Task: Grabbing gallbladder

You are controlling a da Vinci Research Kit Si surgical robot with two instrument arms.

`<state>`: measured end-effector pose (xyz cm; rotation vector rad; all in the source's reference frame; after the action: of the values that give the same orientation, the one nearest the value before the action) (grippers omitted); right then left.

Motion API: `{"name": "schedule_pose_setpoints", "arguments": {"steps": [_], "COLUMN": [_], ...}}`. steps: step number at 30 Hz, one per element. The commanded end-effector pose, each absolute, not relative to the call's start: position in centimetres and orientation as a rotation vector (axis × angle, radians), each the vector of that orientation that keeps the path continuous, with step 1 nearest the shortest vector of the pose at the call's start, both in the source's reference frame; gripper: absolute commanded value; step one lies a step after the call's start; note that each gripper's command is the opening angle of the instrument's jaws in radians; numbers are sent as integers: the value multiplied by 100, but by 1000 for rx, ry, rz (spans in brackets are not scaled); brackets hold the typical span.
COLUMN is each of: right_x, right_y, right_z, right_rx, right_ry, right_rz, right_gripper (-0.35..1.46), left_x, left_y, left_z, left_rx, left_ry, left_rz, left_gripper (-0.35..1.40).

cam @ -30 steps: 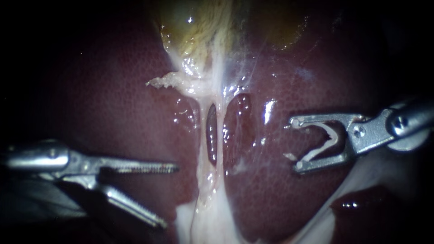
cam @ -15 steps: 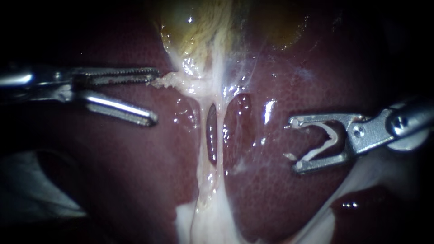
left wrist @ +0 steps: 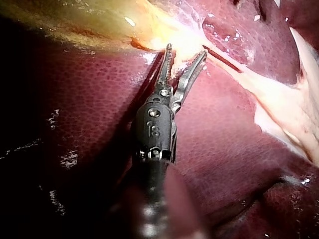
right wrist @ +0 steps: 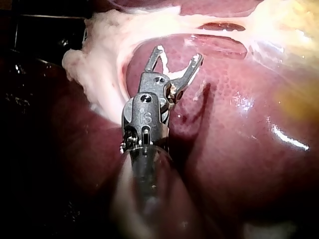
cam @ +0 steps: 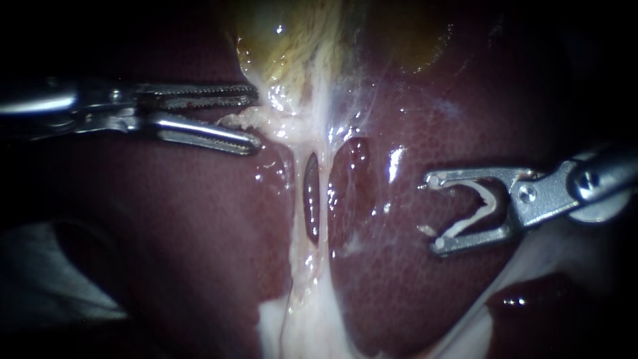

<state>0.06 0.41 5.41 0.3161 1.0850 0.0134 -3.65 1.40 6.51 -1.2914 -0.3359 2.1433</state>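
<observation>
The yellow-green gallbladder (cam: 286, 46) lies at the top centre on the dark red liver (cam: 166, 219). A frayed white flap of tissue (cam: 234, 120) sticks out leftward from its neck. My left instrument (cam: 254, 122) has its toothed jaws open, one above and one below this flap, with a gap still showing. In the left wrist view the left instrument (left wrist: 186, 50) has its tips at the pale tissue under the gallbladder (left wrist: 89, 25). My right instrument (cam: 433, 213) hovers over the liver to the right, its jaws wide apart on a white clip (cam: 480, 211); the right wrist view shows the same right instrument (right wrist: 177, 55).
Two pale strands (cam: 323, 193) run down from the gallbladder's neck, with a dark slit-shaped window (cam: 311, 206) between them. White fatty tissue (cam: 306, 326) spreads at the bottom centre. A pale sheet (cam: 46, 286) lies at the lower left.
My left instrument has risen from the lower left to the gallbladder's neck, and its jaws have narrowed around the frayed flap. The right instrument has not moved.
</observation>
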Motion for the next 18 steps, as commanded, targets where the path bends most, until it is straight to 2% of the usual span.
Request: {"name": "schedule_pose_setpoints", "arguments": {"steps": [1, 9, 18], "right_x": [6, 6, 6], "right_y": [42, 41, 41], "right_z": [540, 540, 540], "right_rx": [316, 316, 316], "right_ry": [1085, 1085, 1085], "right_rz": [13, 13, 13], "right_gripper": [50, 50, 50], "left_x": [-365, -364, -362], "left_y": [139, 139, 139], "left_z": [653, 660, 658], "left_rx": [-1293, -1294, -1287], "left_ry": [-334, -331, -344], "left_rz": [2144, 2146, 2132], "left_gripper": [37, 30, -20]}}
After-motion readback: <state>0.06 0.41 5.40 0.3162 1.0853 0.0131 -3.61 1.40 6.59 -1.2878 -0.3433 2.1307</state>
